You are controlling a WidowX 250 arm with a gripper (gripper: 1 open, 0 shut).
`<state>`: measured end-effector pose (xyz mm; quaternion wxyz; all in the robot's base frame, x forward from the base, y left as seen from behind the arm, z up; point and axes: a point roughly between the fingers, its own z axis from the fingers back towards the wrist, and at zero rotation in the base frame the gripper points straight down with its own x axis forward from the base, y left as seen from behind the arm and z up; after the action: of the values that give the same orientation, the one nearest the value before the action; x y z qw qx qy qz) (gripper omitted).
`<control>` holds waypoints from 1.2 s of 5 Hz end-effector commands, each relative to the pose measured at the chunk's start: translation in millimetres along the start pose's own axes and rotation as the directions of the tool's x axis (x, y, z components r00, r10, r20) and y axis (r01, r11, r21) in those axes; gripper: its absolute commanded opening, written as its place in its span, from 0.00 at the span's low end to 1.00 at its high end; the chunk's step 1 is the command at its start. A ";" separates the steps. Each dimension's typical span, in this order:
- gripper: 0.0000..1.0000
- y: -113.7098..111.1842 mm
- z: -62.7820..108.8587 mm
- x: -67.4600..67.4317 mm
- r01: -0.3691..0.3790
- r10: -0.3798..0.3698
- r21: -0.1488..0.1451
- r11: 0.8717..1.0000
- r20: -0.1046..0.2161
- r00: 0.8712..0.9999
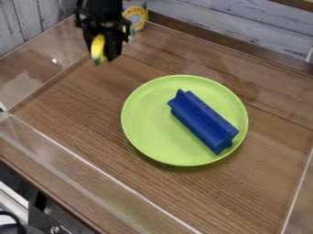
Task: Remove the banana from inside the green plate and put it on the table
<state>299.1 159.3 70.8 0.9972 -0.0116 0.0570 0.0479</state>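
At the far left, beyond the green plate (143, 128), clear acrylic walls (51, 57) edge the brown wood-grain bench (91, 108), and behind them, farther from the plate, stands a grey wooden backing (37, 23). At the lower left corner of the view, outside the acrylic and well apart from the plate, there is some dark equipment (25, 215) with a cable.

Next, up and to the left of the plate, the black jaws (101, 46) point down, closed on the small yellow banana (98, 49). The banana hangs roughly upright, well apart from the plate, and seems to be clear of the bench, though the dark gripper and the small picture make the gap hard to judge. Just right of the jaws, behind the plate near the back edge of the bench, is a yellowish can (137, 13), partly hidden by the arm.

Farther right comes the plate itself, flat on the bench. Inside it, on its right side, the blue ridged block (203, 122) lies slantwise, its near end close to the plate's rim.
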 end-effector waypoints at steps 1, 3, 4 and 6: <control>0.00 11.5 -1.3 3.3 -0.013 0.012 0.023 1.000 0.040 0.999; 1.00 20.6 -21.9 1.5 -0.026 0.025 0.023 0.999 0.026 0.999; 1.00 21.8 -20.8 -1.3 -0.035 0.034 0.015 0.999 0.020 0.999; 1.00 19.7 -15.7 -3.6 -0.044 0.044 -0.008 0.999 0.026 0.999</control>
<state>290.4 172.7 38.3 0.9953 -0.0249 0.0672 0.0651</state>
